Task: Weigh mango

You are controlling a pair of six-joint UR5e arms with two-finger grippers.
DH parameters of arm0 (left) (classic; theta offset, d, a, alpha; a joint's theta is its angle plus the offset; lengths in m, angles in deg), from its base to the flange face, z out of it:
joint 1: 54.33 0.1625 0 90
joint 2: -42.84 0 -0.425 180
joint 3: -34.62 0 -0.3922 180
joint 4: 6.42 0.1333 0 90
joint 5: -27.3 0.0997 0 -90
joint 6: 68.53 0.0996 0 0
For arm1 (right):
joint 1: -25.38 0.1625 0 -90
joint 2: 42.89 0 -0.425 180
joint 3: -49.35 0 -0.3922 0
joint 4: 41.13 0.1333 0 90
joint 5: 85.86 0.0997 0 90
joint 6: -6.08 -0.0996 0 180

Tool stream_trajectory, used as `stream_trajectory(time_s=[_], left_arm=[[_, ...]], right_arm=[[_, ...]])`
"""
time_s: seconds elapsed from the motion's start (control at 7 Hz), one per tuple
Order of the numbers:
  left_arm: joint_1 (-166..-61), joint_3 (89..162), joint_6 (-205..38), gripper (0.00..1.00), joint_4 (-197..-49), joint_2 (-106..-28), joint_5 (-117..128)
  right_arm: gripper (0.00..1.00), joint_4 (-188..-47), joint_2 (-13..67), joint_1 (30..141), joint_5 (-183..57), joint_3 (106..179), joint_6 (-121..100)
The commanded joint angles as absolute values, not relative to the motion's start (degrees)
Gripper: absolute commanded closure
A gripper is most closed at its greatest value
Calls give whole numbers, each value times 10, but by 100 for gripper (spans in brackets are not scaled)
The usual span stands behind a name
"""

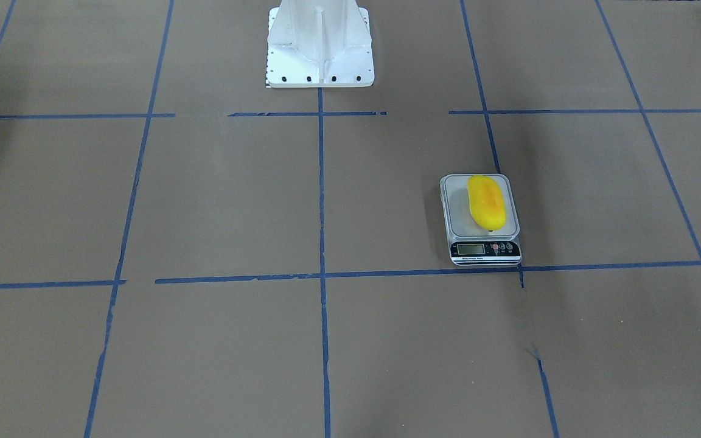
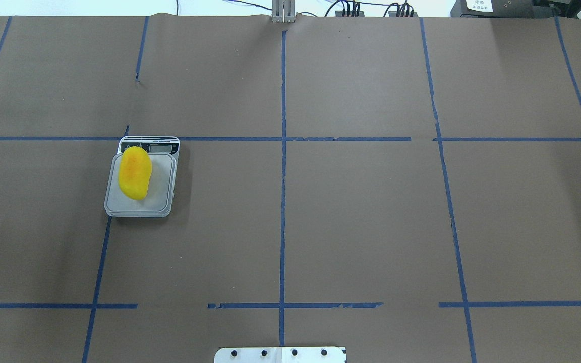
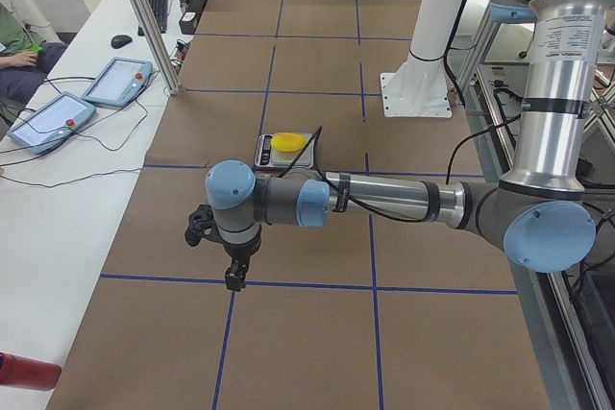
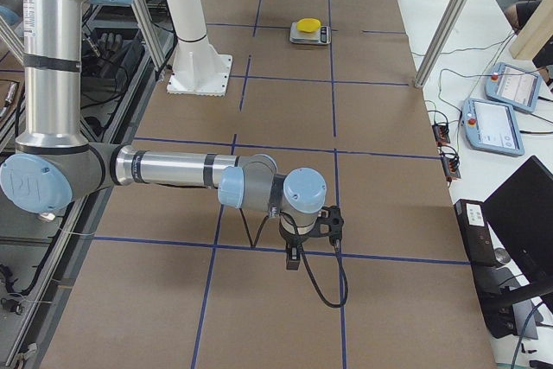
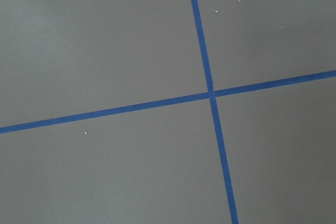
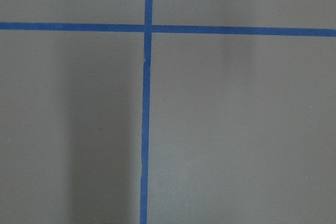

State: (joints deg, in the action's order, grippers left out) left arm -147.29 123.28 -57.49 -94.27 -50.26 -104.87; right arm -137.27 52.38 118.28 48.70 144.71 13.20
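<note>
The yellow mango (image 1: pixel 486 201) with an orange blush lies lengthwise on the silver platform of the small digital scale (image 1: pixel 457 213), on the robot's left half of the table. It also shows in the overhead view (image 2: pixel 134 172) on the scale (image 2: pixel 162 181), and in both side views (image 3: pixel 287 142) (image 4: pixel 308 25). My left gripper (image 3: pixel 194 231) hangs over bare table, well away from the scale; I cannot tell if it is open. My right gripper (image 4: pixel 334 224) hangs over the far right end; I cannot tell its state either. Both wrist views show only brown table and blue tape.
The white robot pedestal (image 1: pixel 320 48) stands at the table's back middle. Blue tape lines (image 2: pixel 283 201) grid the brown table. A side bench holds teach pendants (image 3: pixel 58 112) and cables, with an aluminium post (image 3: pixel 144 16) at the table's edge. A red object (image 3: pixel 24 372) lies at the near corner.
</note>
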Motion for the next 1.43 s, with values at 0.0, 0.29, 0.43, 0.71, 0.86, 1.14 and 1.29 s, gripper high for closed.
stream_trajectory(time_s=[0.0, 0.29, 0.43, 0.71, 0.86, 1.14, 1.29], left_arm=[[-1474, 1223, -575, 0, -934, -485, -1080], [-1473, 1226, -610, 0, -935, -484, -1110], [-1473, 1233, -633, 0, -940, -485, -1109], [-1472, 1237, -632, 0, -941, -487, -1103], [-1472, 1233, -631, 0, -941, -487, -1103], [-1472, 1232, -633, 0, -940, -485, -1103], [-1472, 1232, -633, 0, -940, -485, -1103]], right_arm=[[0, -1373, 524, 1183, 487, 1447, 132], [0, -1372, 524, 1183, 487, 1447, 132], [0, -1373, 524, 1183, 487, 1447, 132], [0, -1373, 524, 1183, 487, 1447, 132], [0, -1372, 524, 1183, 487, 1447, 132], [0, -1373, 524, 1183, 487, 1447, 132], [0, -1373, 524, 1183, 487, 1447, 132]])
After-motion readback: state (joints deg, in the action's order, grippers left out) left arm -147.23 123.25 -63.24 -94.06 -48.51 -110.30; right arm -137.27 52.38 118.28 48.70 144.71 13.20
